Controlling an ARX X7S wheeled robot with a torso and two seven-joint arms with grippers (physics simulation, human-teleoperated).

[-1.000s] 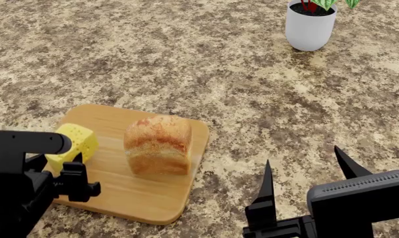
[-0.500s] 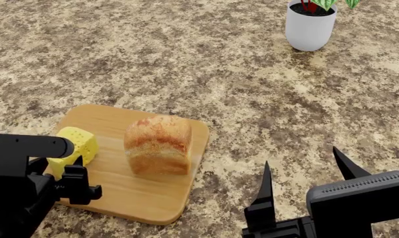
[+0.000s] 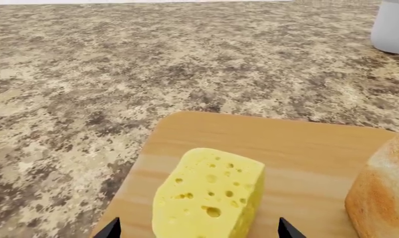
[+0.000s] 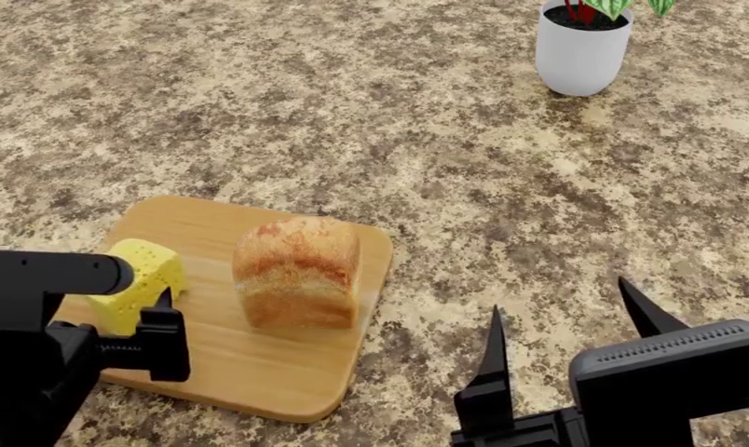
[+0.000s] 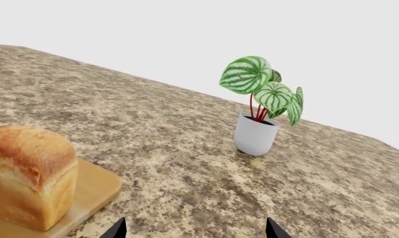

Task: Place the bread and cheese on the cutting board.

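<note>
Cheese (image 3: 209,194) on the cutting board (image 3: 305,144), near the board's left edge as seen from the head camera, standing on its base with holed faces toward the left wrist camera. Bread (image 4: 296,270) upright near the board's middle, just beside the cheese but apart from it, a strip of bare wood between. Both items resting on wood, nothing overhanging the edge.

Left gripper (image 3: 198,229) spread wide, one fingertip either side of the cheese, neither visibly touching it (contact low on the block hidden below the wrist view's edge). From the head view, black wrist body low at the board's near left corner, partly covering the cheese's lower half. Right gripper (image 4: 568,331) also spread apart, empty, hanging over bare countertop (image 4: 349,112) well clear of the board's right side. Potted plant (image 5: 258,111) far off at the back, out of the way.

Step in hand, by judgement: release of the cheese, placing looks done. Task close to finished, with both foods on the board.

Next move likely calls for: lifting the left arm straight up and back without brushing the block, fingertips kept wide. Risk: a fingertip catching the cheese and dragging it toward the nearby edge.
</note>
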